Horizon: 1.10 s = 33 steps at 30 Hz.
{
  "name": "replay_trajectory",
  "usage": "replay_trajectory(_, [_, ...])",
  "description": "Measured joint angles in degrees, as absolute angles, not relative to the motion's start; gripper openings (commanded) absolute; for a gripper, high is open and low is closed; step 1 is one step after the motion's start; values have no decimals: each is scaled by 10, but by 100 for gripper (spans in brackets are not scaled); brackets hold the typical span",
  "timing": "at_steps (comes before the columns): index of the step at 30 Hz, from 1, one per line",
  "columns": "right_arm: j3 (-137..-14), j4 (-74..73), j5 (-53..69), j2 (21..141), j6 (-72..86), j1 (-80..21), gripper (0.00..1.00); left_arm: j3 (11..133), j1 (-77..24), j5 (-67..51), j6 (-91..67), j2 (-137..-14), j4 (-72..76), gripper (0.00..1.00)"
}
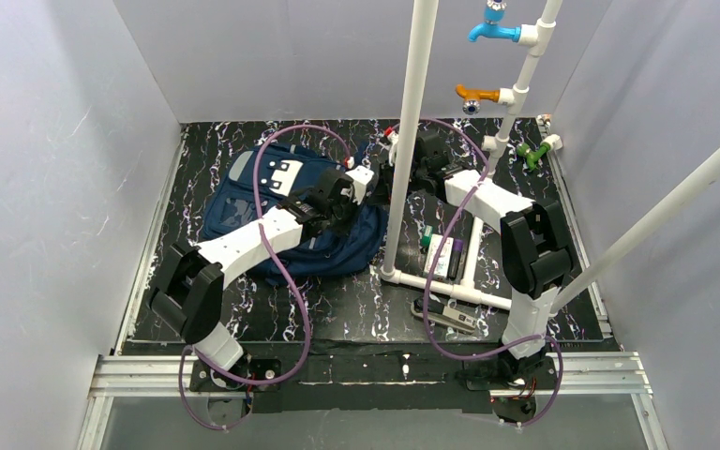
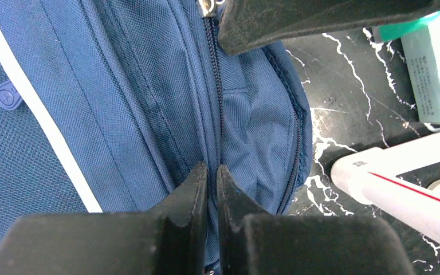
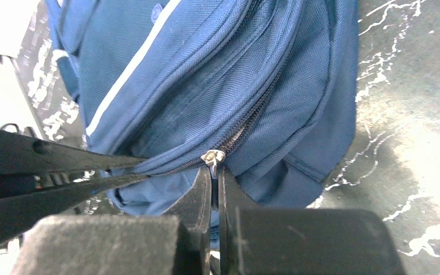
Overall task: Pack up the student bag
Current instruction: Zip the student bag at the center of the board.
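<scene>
The navy student bag (image 1: 262, 202) lies flat on the black marbled table, left of centre. My left gripper (image 1: 373, 192) is at the bag's right edge. In the left wrist view it (image 2: 212, 172) is shut on a fold of the bag's fabric (image 2: 149, 103) beside the zip. My right gripper (image 1: 396, 167) reaches in from the right, just behind the white post. In the right wrist view it (image 3: 213, 172) is shut on the silver zipper pull (image 3: 212, 156) of the bag (image 3: 217, 69). The left gripper's fingers (image 3: 63, 172) show at the left of that view.
A white PVC pipe frame (image 1: 403, 169) with blue (image 1: 492, 28) and orange (image 1: 478, 94) taps stands right of the bag. A white and green box (image 1: 441, 253) lies inside the frame's base, and a dark flat case (image 1: 450, 317) lies in front of it. Grey walls enclose the table.
</scene>
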State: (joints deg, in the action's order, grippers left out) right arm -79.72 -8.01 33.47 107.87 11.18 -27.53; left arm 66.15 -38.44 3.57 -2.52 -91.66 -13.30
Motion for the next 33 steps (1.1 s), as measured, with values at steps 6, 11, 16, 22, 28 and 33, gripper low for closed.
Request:
replay_trajectory(6, [-798, -125, 269, 1063, 11, -290, 1, 648, -385, 37, -9, -901, -134, 0])
replay_trajectory(11, [-804, -151, 233, 1046, -105, -307, 1, 581, -384, 26, 21, -815, -124, 0])
replay_trajectory(16, [-876, -197, 233, 1088, -176, -307, 1, 512, -380, 10, 57, -720, -133, 0])
replay_trajectory(22, [-959, -218, 267, 1170, -204, -308, 1, 453, -373, 8, 93, -621, -146, 0])
replay_trajectory(28, [-1009, -231, 313, 1221, -212, -309, 1, 427, -368, 9, 116, -563, -161, 0])
replay_trajectory(33, [-1030, -221, 342, 1249, -208, -310, 1, 414, -368, 8, 129, -536, -173, 0])
